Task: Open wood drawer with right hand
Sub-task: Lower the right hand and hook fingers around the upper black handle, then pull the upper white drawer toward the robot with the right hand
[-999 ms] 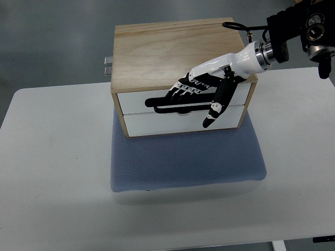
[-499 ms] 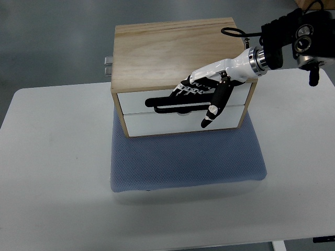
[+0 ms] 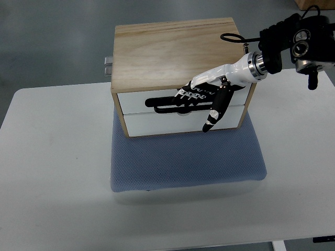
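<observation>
At the centre of the frame, the fingers [image 3: 192,94] of the right hand [image 3: 207,93] lie curled over the black handle [image 3: 170,103] on the upper white drawer front [image 3: 152,97], seemingly hooked on it, while the thumb [image 3: 214,112] hangs down across the lower drawer front [image 3: 162,123]. Whether the fingertips truly reach behind the handle cannot be told from above. The wrist and arm run up to the frame's upper right. The wood drawer box [image 3: 172,52] sits in the upper middle of the frame, on a blue pad [image 3: 183,162] laid on the white table [image 3: 52,183]. Both drawer fronts look flush with the box face, so by my reading the reach and the hooking are done or nearly so; the pull that slides the drawer out toward the lower edge is what remains. No left hand shows.
</observation>
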`<state>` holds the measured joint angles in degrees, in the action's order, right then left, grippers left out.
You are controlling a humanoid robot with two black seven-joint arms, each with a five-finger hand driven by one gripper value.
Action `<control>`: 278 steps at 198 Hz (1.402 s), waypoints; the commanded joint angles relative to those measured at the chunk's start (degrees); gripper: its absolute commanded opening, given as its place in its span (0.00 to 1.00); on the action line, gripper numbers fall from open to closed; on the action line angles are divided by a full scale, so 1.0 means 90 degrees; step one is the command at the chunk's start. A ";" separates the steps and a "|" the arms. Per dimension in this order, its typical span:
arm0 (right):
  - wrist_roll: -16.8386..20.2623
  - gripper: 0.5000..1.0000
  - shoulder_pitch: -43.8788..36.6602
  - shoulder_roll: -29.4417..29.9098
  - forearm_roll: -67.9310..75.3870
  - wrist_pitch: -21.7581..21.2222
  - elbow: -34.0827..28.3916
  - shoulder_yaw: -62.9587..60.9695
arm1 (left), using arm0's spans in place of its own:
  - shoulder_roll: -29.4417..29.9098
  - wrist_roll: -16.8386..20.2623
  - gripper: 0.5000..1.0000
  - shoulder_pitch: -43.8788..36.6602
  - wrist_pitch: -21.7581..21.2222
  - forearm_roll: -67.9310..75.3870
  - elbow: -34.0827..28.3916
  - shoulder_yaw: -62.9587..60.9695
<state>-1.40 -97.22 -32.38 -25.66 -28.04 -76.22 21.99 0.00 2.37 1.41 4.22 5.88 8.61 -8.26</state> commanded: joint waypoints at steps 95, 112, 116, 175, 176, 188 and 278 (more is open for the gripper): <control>0.0097 0.85 -0.0116 -0.0104 0.0000 -0.0614 -0.0183 0.0028 | 0.0000 0.0000 1.00 -0.0001 0.0000 0.0001 0.0000 0.0000; 0.0097 0.85 -0.0136 -0.0113 0.0000 -0.0761 -0.0222 0.0047 | 0.0000 0.0000 1.00 -0.0001 0.0000 0.0001 0.0000 0.0000; 0.0088 0.85 -0.0136 -0.0123 0.0000 -0.0773 -0.0232 0.0067 | 0.0000 0.0000 1.00 -0.0001 0.0000 0.0001 0.0000 0.0000; 0.0078 0.85 -0.0145 -0.0328 0.0000 -0.0773 -0.0554 0.0077 | 0.0000 0.0000 1.00 -0.0001 0.0000 0.0001 0.0000 0.0000; 0.0078 0.85 -0.0145 -0.0338 0.0000 -0.0773 -0.0564 0.0077 | 0.0000 0.0000 1.00 -0.0001 0.0000 0.0001 0.0000 0.0000; 0.0078 0.85 -0.0145 -0.0357 0.0000 -0.0773 -0.0603 0.0077 | 0.0000 0.0000 1.00 -0.0001 0.0000 0.0001 0.0000 0.0000; 0.0078 0.85 -0.0184 -0.0514 0.0000 -0.0773 -0.0896 0.0067 | 0.0000 0.0000 1.00 -0.0001 0.0000 0.0001 0.0000 0.0000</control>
<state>-0.70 -98.49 -36.50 -25.67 -35.01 -84.03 22.61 0.00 2.37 1.43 4.22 5.89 8.61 -8.26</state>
